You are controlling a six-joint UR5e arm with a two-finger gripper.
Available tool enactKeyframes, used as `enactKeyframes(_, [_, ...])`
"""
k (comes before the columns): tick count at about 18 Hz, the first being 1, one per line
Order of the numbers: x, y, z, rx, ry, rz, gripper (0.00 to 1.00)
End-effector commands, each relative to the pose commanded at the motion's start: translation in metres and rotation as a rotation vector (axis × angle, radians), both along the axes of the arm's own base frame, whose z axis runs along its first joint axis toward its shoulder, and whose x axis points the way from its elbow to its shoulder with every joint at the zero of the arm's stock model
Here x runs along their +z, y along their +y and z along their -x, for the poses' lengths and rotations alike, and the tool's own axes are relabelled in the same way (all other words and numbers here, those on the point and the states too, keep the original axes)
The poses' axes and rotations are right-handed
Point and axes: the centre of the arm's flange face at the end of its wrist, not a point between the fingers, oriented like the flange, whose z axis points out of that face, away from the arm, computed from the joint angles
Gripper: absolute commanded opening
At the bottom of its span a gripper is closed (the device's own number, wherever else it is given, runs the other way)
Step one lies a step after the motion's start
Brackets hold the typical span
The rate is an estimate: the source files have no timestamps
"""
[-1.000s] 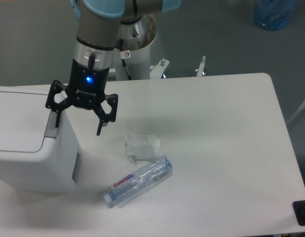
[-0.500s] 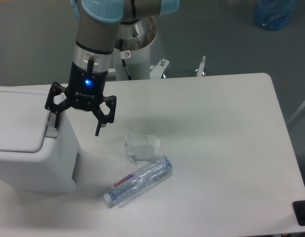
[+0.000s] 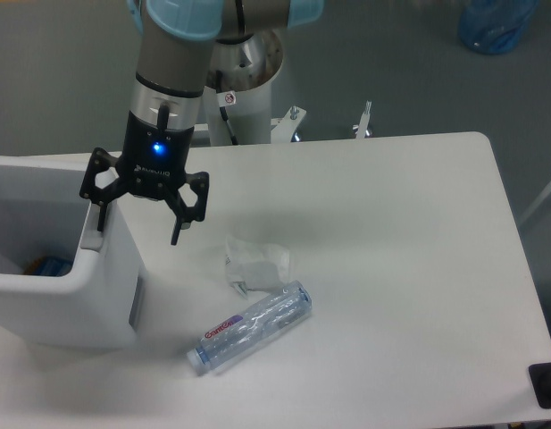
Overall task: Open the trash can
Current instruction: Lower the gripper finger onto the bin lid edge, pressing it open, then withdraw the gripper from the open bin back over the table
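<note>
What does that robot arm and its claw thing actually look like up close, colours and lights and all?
The arm is a grey cylinder with pale blue caps at its joint and a shiny silver ring lower down. Below that sits the black two-finger gripper, a dark body with a glowing blue light, small white lettering too small to read, and thin black linkage fingers. A black cable runs down the silver ring.

Lighting: even, cool, overhead. Shadows: soft, faint, under the gripper (image 3: 138, 228) and beside the bottle (image 3: 250, 326) below-right of it. Glare: mild on white table (image 3: 391, 268). Focus: slightly soft throughout.
</note>
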Motion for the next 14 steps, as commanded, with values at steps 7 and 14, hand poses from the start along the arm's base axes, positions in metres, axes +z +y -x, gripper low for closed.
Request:
enactKeyframes(7, [-0.037,-0.006,0.068,-0.003,0.159,0.124,1.00])
enactKeyframes(14, [-0.101,-0.040,0.196,-0.007,0.231,0.270,1.00])
